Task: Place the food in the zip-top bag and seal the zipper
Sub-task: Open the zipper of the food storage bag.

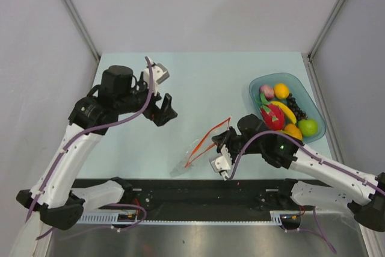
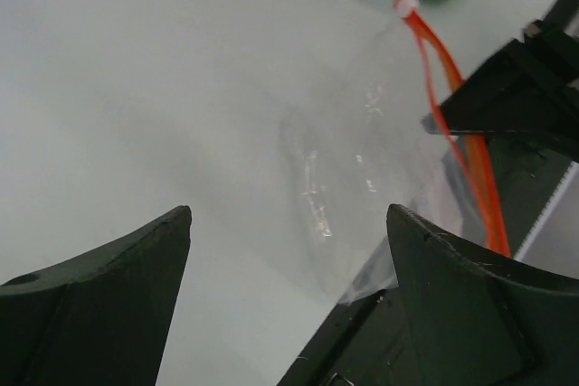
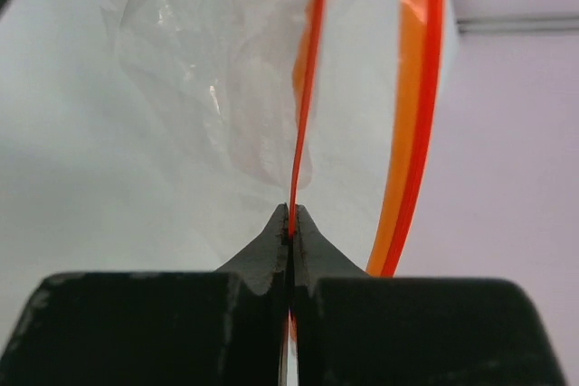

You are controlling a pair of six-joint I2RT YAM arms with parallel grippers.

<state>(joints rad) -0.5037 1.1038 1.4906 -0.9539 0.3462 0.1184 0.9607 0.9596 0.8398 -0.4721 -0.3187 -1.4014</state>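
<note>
The bag (image 1: 194, 153) is thin clear plastic, crinkled and glinting, and hangs from the right gripper above the pale matte table (image 1: 198, 82) near its front edge, between the two arms. Its zipper (image 3: 308, 106) is a narrow orange-red strip in two halves that bow apart, so the mouth stands open toward the bowl (image 1: 319, 118). The right gripper (image 3: 290, 223) has its black pointed tips pressed together on the nearer half of the zipper, pinching that thin edge and holding it lifted. The other half curves away to the side, free of the fingers. The left gripper (image 2: 289, 214) is spread wide, its two dark wedge-shaped fingers well apart with nothing between them. It hangs above the table to the left of the bag, touching nothing, and its wrist view looks down on the bag's wrinkled body. The food sits in the bowl, a translucent teal oval dish at the right side of the table, just beyond the right gripper. It is all small, glossy and mostly smooth: a curved yellow banana (image 1: 287, 112), a red piece (image 1: 274, 117) with green leaves, a round orange fruit (image 1: 281, 90), a pinkish-purple ball (image 1: 266, 91), a round green piece (image 1: 307, 127), another orange-yellow fruit (image 1: 293, 130) and a dark bumpy cluster (image 1: 295, 105). None of it is in the bag.
</note>
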